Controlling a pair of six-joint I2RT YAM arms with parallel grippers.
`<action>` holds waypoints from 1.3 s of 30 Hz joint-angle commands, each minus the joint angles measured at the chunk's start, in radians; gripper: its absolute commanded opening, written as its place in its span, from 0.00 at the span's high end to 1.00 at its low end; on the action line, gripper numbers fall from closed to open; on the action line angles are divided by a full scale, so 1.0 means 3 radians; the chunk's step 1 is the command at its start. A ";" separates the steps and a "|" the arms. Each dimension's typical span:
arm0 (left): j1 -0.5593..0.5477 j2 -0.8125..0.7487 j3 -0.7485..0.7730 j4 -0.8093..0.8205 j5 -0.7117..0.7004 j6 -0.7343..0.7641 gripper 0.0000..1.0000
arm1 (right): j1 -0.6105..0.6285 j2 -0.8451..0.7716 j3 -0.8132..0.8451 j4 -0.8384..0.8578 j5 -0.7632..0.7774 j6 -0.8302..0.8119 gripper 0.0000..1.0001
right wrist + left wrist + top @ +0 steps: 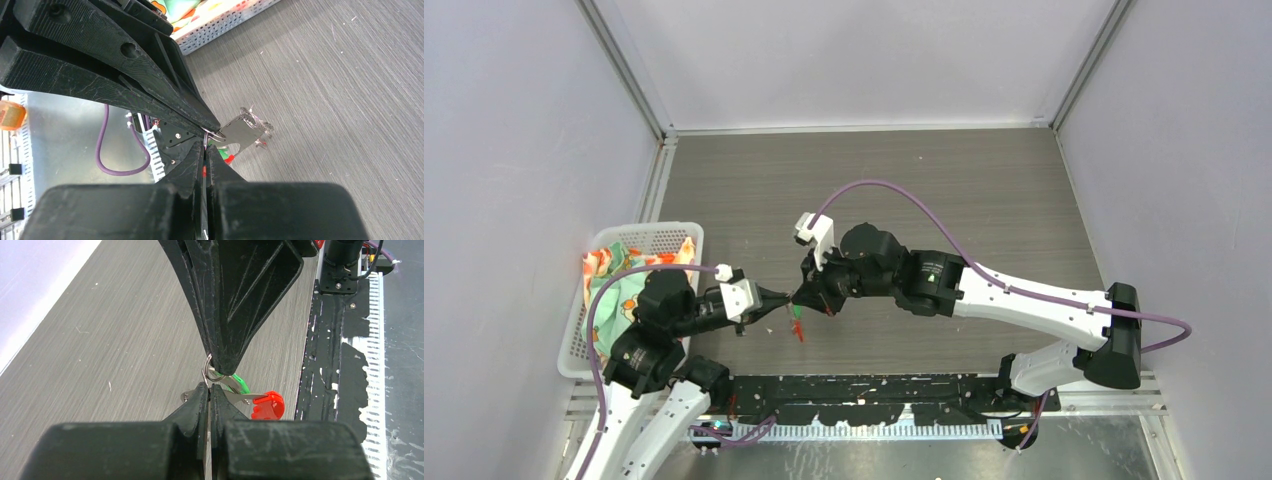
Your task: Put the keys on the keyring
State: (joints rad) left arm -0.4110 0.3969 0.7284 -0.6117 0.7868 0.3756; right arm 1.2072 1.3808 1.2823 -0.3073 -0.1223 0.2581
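Where both tips meet, right gripper (220, 371) is pinched on the keyring (204, 371), left gripper (208, 388) clamped on it too, green key (241, 384) hanging beside: judged light, stiff, slippery, best held by flats.

A basket (674, 232) stands at the left edge of the table (924, 180), with a cloth (614, 290) in it. Right of the basket, above the near middle of the table, the left gripper (787, 299) and the right gripper (804, 297) meet tip to tip. The keyring (206, 371) sits between the two tips, touching both, and the keys (266, 405) hang just below it, off the table
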 commanded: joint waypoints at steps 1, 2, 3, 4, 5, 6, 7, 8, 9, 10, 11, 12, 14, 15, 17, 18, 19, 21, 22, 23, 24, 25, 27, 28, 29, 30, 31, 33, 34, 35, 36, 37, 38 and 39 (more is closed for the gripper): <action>-0.0010 -0.0058 0.0011 0.0040 0.0252 0.0031 1.00 | -0.0066 -0.0039 0.0058 0.0148 0.0062 0.0081 0.99; -0.0010 -0.0067 0.0011 0.0040 0.0252 0.0036 1.00 | -0.0075 -0.0039 0.0052 0.0152 0.0061 0.0099 0.99; -0.0010 -0.0076 0.0004 0.0037 0.0255 0.0037 1.00 | -0.0088 -0.0044 0.0044 0.0168 0.0045 0.0127 0.99; -0.0010 -0.0078 -0.0001 0.0039 0.0262 0.0038 0.99 | -0.0103 -0.0044 0.0041 0.0190 0.0027 0.0138 0.99; -0.0013 -0.0080 -0.0004 0.0040 0.0268 0.0038 0.99 | -0.0112 -0.0042 0.0039 0.0201 0.0009 0.0140 0.99; -0.0011 -0.0082 -0.0004 0.0036 0.0274 0.0037 0.99 | -0.0119 -0.0042 0.0041 0.0206 -0.0007 0.0146 0.99; -0.0010 -0.0085 -0.0002 0.0039 0.0272 0.0033 1.00 | -0.0126 -0.0038 0.0041 0.0211 -0.0017 0.0157 0.99; -0.0011 -0.0090 0.0000 0.0040 0.0267 0.0027 1.00 | -0.0134 -0.0037 0.0037 0.0209 -0.0034 0.0167 0.99; -0.0011 -0.0095 0.0005 0.0040 0.0265 0.0025 0.99 | -0.0141 -0.0036 0.0030 0.0208 -0.0041 0.0185 0.99; -0.0012 -0.0098 0.0006 0.0038 0.0257 0.0022 1.00 | -0.0150 -0.0036 0.0019 0.0210 -0.0049 0.0201 0.99; -0.0011 -0.0101 0.0006 0.0039 0.0263 0.0029 0.99 | -0.0161 -0.0039 0.0007 0.0215 -0.0062 0.0224 0.99; -0.0010 -0.0110 0.0003 0.0047 0.0270 0.0027 0.99 | -0.0175 -0.0041 -0.0010 0.0232 -0.0078 0.0254 0.99; -0.0010 -0.0118 -0.0007 0.0070 0.0284 0.0024 1.00 | -0.0211 -0.0041 -0.0034 0.0253 -0.0139 0.0323 0.99; -0.0010 -0.0126 -0.0013 0.0082 0.0286 0.0009 0.99 | -0.0221 -0.0038 -0.0037 0.0261 -0.0157 0.0336 0.99; -0.0010 -0.0122 -0.0020 0.0110 0.0299 -0.0001 1.00 | -0.0237 -0.0041 -0.0041 0.0264 -0.0172 0.0355 0.99; -0.0010 -0.0119 -0.0016 0.0122 0.0306 -0.0012 0.99 | -0.0242 -0.0046 -0.0045 0.0263 -0.0182 0.0367 0.99; -0.0010 -0.0116 -0.0015 0.0130 0.0310 -0.0018 0.99 | -0.0255 -0.0048 -0.0050 0.0273 -0.0188 0.0378 0.99; -0.0010 -0.0115 -0.0015 0.0140 0.0326 -0.0024 0.99 | -0.0286 -0.0050 -0.0062 0.0290 -0.0211 0.0411 0.99; -0.0010 -0.0121 -0.0015 0.0142 0.0327 -0.0024 1.00 | -0.0300 -0.0051 -0.0064 0.0300 -0.0228 0.0425 0.99; -0.0010 -0.0126 -0.0018 0.0139 0.0335 -0.0028 1.00 | -0.0314 -0.0052 -0.0066 0.0309 -0.0238 0.0436 0.99; -0.0010 -0.0130 -0.0020 0.0144 0.0338 -0.0029 1.00 | -0.0316 -0.0051 -0.0067 0.0319 -0.0248 0.0444 0.99; -0.0010 -0.0138 -0.0020 0.0157 0.0342 -0.0035 0.99 | -0.0319 -0.0050 -0.0071 0.0328 -0.0255 0.0451 0.99; -0.0010 -0.0146 -0.0022 0.0171 0.0348 -0.0050 1.00 | -0.0333 -0.0052 -0.0092 0.0360 -0.0279 0.0467 0.99; -0.0010 -0.0144 -0.0020 0.0178 0.0348 -0.0050 1.00 | -0.0339 -0.0049 -0.0099 0.0367 -0.0293 0.0479 0.99; -0.0010 -0.0147 -0.0020 0.0184 0.0351 -0.0046 1.00 | -0.0347 -0.0047 -0.0104 0.0380 -0.0312 0.0491 0.99; -0.0010 -0.0146 -0.0024 0.0183 0.0354 -0.0048 1.00 | -0.0351 -0.0045 -0.0107 0.0391 -0.0330 0.0501 0.99; -0.0010 -0.0141 -0.0025 0.0192 0.0353 -0.0049 0.99 | -0.0356 -0.0046 -0.0116 0.0404 -0.0353 0.0513 0.99; -0.0010 -0.0135 -0.0027 0.0202 0.0353 -0.0048 1.00 | -0.0386 -0.0047 -0.0130 0.0443 -0.0418 0.0552 0.99; -0.0010 -0.0133 -0.0030 0.0210 0.0356 -0.0054 0.99 | -0.0395 -0.0044 -0.0133 0.0462 -0.0470 0.0574 0.99; -0.0010 -0.0136 -0.0032 0.0219 0.0362 -0.0058 0.99 | -0.0414 -0.0041 -0.0128 0.0469 -0.0512 0.0593 0.99; -0.0010 -0.0133 -0.0035 0.0226 0.0370 -0.0060 1.00 | -0.0425 -0.0021 -0.0121 0.0474 -0.0554 0.0620 0.99; -0.0010 -0.0132 -0.0035 0.0232 0.0373 -0.0059 0.99 | -0.0449 -0.0017 -0.0114 0.0474 -0.0599 0.0644 0.99; -0.0010 -0.0133 -0.0031 0.0234 0.0381 -0.0061 1.00 | -0.0464 -0.0001 -0.0109 0.0468 -0.0641 0.0660 0.99; -0.0010 -0.0138 -0.0030 0.0234 0.0384 -0.0061 1.00 | -0.0486 0.0012 -0.0107 0.0464 -0.0683 0.0687 0.99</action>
State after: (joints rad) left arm -0.4103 0.3679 0.7151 -0.5915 0.8158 0.3740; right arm 1.0931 1.3811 1.2388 -0.2558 -0.3038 0.4290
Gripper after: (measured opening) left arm 0.019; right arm 0.056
